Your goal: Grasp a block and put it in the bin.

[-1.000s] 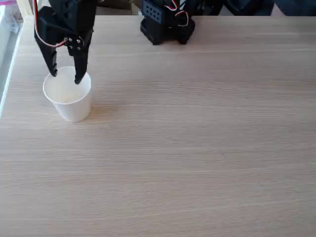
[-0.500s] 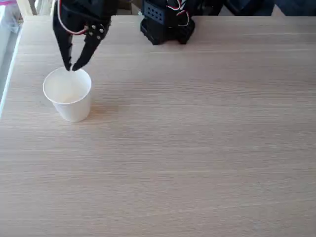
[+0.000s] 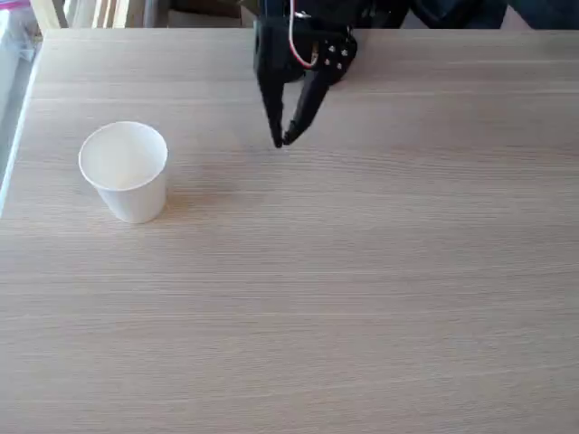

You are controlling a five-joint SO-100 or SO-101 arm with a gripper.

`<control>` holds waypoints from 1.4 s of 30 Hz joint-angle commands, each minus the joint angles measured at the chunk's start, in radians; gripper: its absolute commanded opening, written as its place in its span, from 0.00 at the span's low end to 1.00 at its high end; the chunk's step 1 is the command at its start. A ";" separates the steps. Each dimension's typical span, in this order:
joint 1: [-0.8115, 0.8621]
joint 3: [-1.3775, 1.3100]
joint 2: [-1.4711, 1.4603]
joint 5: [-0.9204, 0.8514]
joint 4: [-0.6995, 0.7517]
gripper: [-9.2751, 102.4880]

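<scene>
Fixed view is showing me the whole table (image 3: 362, 298) of pale wood from above and a little from the front. I am seeing the black gripper (image 3: 282, 138) hanging near the far edge, about at the middle of the picture, with its two fingers (image 3: 269, 99) pointing down to the wood. The tips are meeting in one point, so the pincer is standing closed, and I am finding nothing between them. The upper part of the arm (image 3: 312, 18) is running out of the top edge, so I am not seeing how it is joining its base; red and white wires are showing on the wrist.

The bin (image 3: 124, 172) is standing upright on the left side, well apart from the gripper, and is throwing a soft shadow to its right. I am looking into its mouth, but the inside is all white and bright, so I cannot tell if the white block is lying in it. At the left edge a light strip and some pale things are being cut off and I cannot make them out.
</scene>
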 commanded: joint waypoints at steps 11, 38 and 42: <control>-0.285 0.601 0.465 0.083 -0.141 0.08; -0.304 0.637 0.749 0.176 0.319 0.10; -0.304 0.637 0.749 0.176 0.319 0.11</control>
